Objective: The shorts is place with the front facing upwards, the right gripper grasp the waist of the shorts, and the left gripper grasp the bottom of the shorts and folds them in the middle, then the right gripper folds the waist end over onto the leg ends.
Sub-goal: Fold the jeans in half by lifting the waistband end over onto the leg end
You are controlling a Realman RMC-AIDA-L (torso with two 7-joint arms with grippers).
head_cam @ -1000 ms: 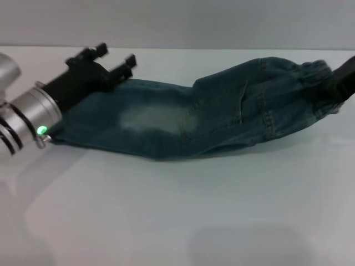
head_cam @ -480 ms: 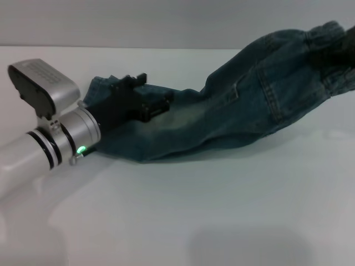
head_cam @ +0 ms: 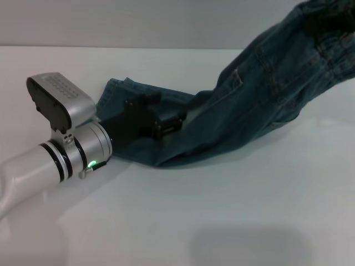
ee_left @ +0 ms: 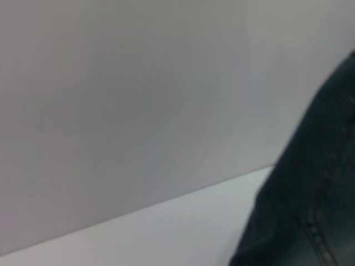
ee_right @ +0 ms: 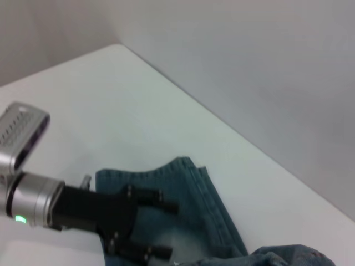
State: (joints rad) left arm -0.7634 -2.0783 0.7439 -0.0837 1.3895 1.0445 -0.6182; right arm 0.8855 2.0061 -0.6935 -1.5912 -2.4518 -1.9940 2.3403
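So the long blue-green denim shorts (head_cam: 244, 105) are already folded lengthwise. The black two-finger right gripper (head_cam: 333, 16) is high up clenching the waist end off the white table (head_cam: 222, 221), mid fold-over. The black left gripper (head_cam: 169, 119) sits over the flat hemmed leg ends (head_cam: 119, 91); its fingers are open. Left: laying the waist down onto those ends.
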